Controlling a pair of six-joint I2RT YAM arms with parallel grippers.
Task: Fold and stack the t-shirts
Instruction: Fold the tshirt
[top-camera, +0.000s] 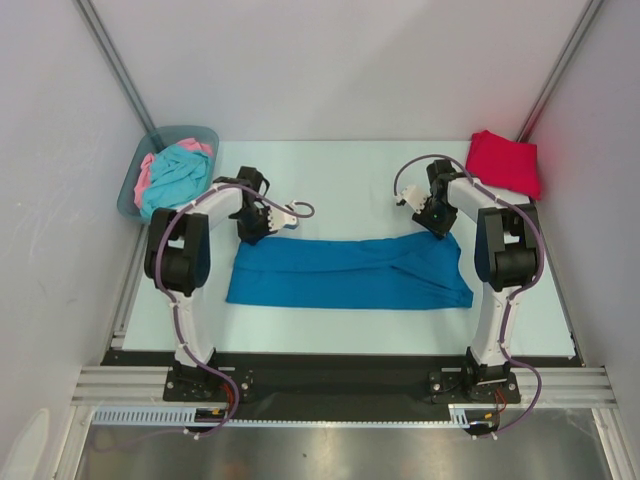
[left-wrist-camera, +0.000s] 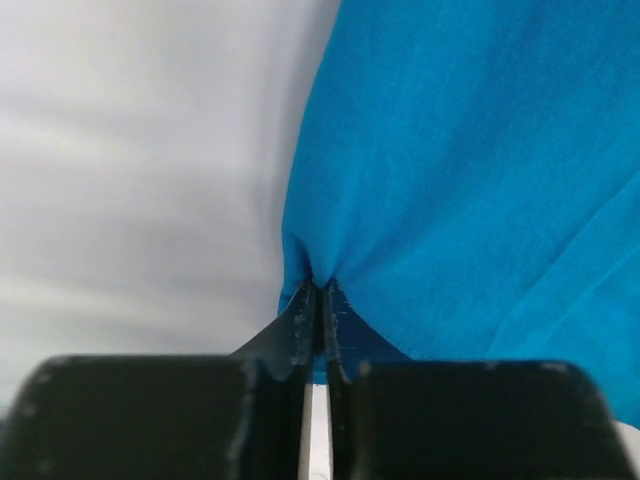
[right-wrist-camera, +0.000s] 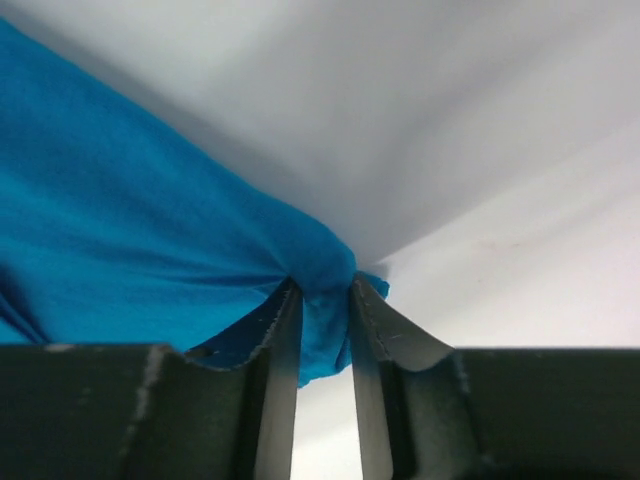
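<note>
A deep blue t-shirt (top-camera: 350, 273) lies folded into a long band across the middle of the table. At its far left corner my left gripper (top-camera: 252, 232) is shut on a pinch of the blue cloth (left-wrist-camera: 450, 180). My right gripper (top-camera: 438, 226) is shut on a bunched corner of the same shirt (right-wrist-camera: 130, 250) at the far right end. A bright red t-shirt (top-camera: 503, 162) lies folded at the far right of the table. Turquoise (top-camera: 172, 178) and pink (top-camera: 145, 172) shirts are heaped in the bin.
The grey-blue plastic bin (top-camera: 198, 133) stands at the far left corner, against the left wall. Metal frame posts rise at both back corners. The pale table (top-camera: 350, 170) shows between the arms behind the blue shirt.
</note>
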